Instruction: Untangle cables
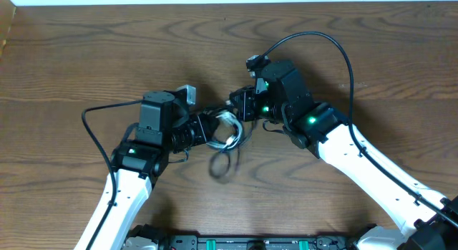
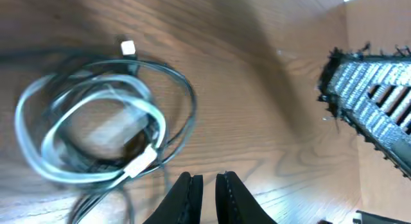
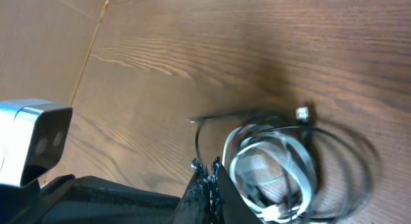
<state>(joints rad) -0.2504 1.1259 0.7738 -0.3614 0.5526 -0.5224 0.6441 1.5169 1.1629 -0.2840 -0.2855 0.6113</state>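
Above the middle of the wooden counter (image 1: 71, 56) the cables (image 1: 227, 130) hang in one small, overlapping coil between the two arms. The white cord is wound in several loops, with black strands threaded through and around it. One black loop spills out toward the near edge. A small white plug (image 2: 128, 47) sits at the coil's rim.

The left pincer (image 1: 205, 129) is at the coil's left side. In its wrist view its fingers (image 2: 226, 197) are drawn nearly together with only a slim gap, and nothing shows between them. The coil hangs just beside them.

The right pincer (image 1: 237, 107) meets the coil from the far right, its tips pressed together. A thin black strand curves right up to them in its wrist view. It may be nipped there, though blur hides the contact.
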